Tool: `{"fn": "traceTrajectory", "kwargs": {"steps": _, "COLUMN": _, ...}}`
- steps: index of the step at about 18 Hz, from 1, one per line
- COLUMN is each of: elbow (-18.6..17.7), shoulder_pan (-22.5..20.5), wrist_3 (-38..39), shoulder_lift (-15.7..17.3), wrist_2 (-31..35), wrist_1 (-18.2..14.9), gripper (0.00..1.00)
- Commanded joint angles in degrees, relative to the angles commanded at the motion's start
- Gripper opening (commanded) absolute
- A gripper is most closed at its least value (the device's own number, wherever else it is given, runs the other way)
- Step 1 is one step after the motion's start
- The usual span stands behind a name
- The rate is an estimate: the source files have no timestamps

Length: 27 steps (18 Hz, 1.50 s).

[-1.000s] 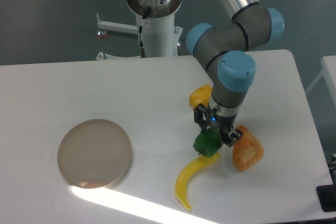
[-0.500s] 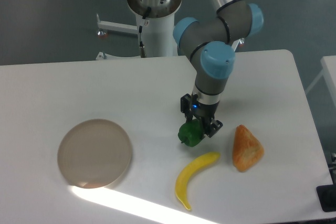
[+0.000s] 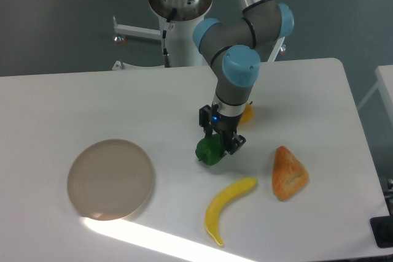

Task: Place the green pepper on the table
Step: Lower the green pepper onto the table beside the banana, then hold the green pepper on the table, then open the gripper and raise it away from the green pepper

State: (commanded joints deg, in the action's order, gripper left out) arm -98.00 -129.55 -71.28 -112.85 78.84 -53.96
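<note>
The green pepper (image 3: 209,151) is small, glossy and dark green. It sits between the fingers of my gripper (image 3: 218,144), near the middle of the white table (image 3: 92,102). The gripper is shut on it and points straight down. The pepper hangs clear above the tabletop. The pepper's right side is hidden by the fingers.
A round tan plate (image 3: 110,178) lies at the left. A yellow banana (image 3: 226,207) lies in front of the gripper, and an orange wedge-shaped toy (image 3: 288,173) to its right. A yellow pepper (image 3: 247,113) peeks out behind the arm.
The gripper has carried the green pepper left and toward the back, away from the banana and the orange toy. The yellow pepper is now mostly hidden behind the arm.
</note>
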Motion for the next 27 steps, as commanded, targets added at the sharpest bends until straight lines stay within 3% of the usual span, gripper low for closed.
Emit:
{"fn": "traceTrajectory", "kwargs": {"steps": 19, "elbow": 0.0, "shoulder_pan": 0.09, "wrist_3": 0.09, "shoulder_lift": -0.79, "wrist_2": 0.0, "wrist_1": 0.09, "gripper": 0.42}}
{"fn": "traceTrajectory", "kwargs": {"steps": 23, "elbow": 0.09, "shoulder_pan": 0.0, "wrist_3": 0.0, "shoulder_lift": -0.79, "wrist_2": 0.0, "wrist_1": 0.09, "gripper": 0.53}}
{"fn": "traceTrajectory", "kwargs": {"steps": 27, "elbow": 0.18, "shoulder_pan": -0.09, "wrist_3": -0.17, "shoulder_lift": -0.79, "wrist_2": 0.0, "wrist_1": 0.09, "gripper": 0.76}}
